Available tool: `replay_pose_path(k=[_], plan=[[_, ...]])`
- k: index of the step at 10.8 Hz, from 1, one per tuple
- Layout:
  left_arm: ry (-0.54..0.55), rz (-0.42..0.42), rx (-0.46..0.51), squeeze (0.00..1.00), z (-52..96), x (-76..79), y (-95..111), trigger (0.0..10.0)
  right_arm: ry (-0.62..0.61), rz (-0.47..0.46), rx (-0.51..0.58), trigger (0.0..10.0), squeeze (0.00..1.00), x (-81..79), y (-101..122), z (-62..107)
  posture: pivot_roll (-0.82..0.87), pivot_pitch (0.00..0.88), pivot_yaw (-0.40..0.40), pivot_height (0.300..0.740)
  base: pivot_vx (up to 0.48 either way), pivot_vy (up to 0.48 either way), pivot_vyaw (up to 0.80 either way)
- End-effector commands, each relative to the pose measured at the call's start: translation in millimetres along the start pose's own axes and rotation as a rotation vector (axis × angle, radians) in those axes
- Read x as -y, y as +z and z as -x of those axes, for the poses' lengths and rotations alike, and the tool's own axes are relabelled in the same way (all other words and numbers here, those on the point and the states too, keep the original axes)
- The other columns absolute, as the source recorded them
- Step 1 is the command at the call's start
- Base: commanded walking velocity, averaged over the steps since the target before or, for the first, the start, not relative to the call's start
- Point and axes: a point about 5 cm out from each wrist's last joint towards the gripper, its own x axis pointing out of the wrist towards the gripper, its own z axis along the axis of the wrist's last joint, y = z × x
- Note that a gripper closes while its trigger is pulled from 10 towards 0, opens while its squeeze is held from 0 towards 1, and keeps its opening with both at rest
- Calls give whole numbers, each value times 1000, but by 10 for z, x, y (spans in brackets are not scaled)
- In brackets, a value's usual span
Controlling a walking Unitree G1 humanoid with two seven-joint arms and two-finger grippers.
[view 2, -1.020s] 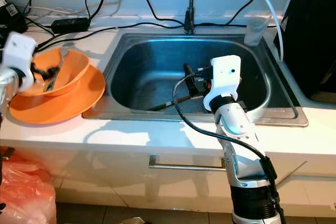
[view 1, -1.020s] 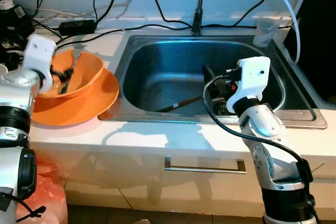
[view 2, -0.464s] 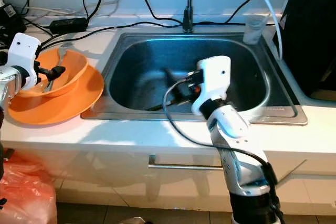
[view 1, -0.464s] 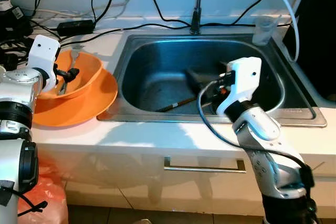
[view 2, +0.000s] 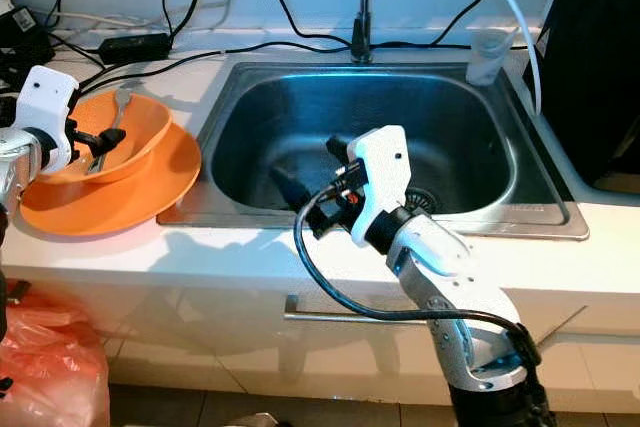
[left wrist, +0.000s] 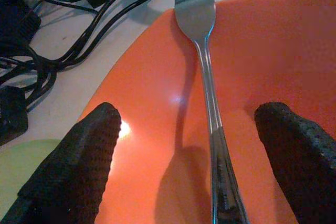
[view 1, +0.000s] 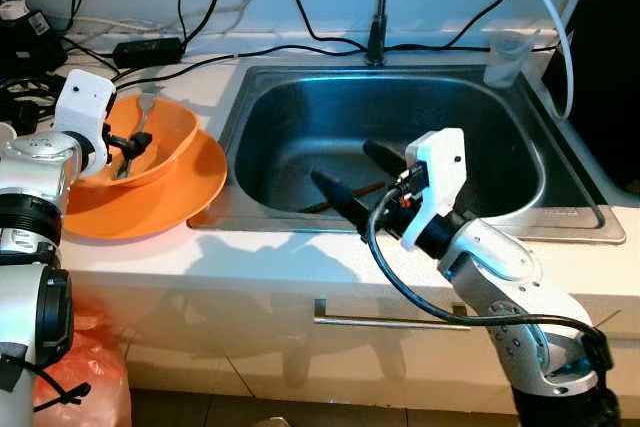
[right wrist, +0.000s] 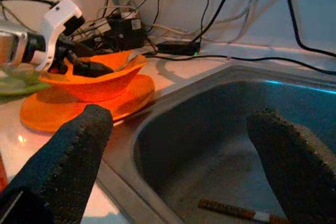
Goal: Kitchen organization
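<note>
I'm looking down on a white countertop (view 1: 300, 272) with a steel sink (view 1: 300, 107) sunk into its middle. At nine o'clock an orange plate (view 1: 190, 192) lies on the counter, just beside the sink's rim. Black cables (view 1: 200, 62) and a power adapter (view 1: 147, 48) trail across the counter at eleven o'clock. A clear plastic cup (view 1: 505, 59) stands upright at two o'clock, by the sink's far corner.

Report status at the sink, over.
Left gripper open, astride fork in orange bowl. Right gripper open over sink, empty. Chopstick on sink floor. Nothing blocking.
</note>
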Motion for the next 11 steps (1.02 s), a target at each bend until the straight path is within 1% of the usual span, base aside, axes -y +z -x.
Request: replay_pose_path(k=[1, 2, 3, 5, 6, 8, 9, 10, 11], plan=[[-14, -10, 11, 0, -8, 20, 57, 10000, 28, -10, -18, 10000, 0, -18, -32, -6, 89, 11, 106, 740, 0, 0, 0], [-20, -12, 9, 0, -12, 32, 52, 10000, 43, 6, -30, 10000, 0, -5, -36, -19, 88, 12, 105, 740, 0, 0, 0], [-31, -16, 10, 0, -17, 48, 53, 10000, 57, 18, -30, 10000, 0, 41, 1, -65, 88, 15, 104, 740, 0, 0, 0], [-58, 1, 19, 0, -24, 78, 41, 10000, 97, 16, -19, 10000, 0, 86, 80, -128, 90, 16, 102, 740, 0, 0, 0], [-62, -3, 15, 0, -29, 92, 16, 10000, 120, 56, -29, 10000, 0, 92, 94, -149, 93, 17, 102, 740, 0, 0, 0], [-87, 2, 2, 0, -34, 119, -28, 10000, 165, 85, -28, 10000, 0, 91, 143, -194, 93, 15, 102, 740, 0, 0, 0], [-115, -4, 0, 0, -33, 134, -46, 8235, 186, 105, -33, 10000, 0, 85, 155, -204, 94, 14, 103, 740, 0, 0, 0], [-129, -11, -5, 0, -32, 141, -65, 4392, 195, 112, -33, 10000, 0, 80, 161, -209, 94, 14, 105, 740, 0, 0, 0], [-144, -11, -15, 0, -31, 151, -93, 0, 206, 117, -29, 10000, 0, 66, 175, -211, 95, 15, 105, 740, 0, 0, 0]])
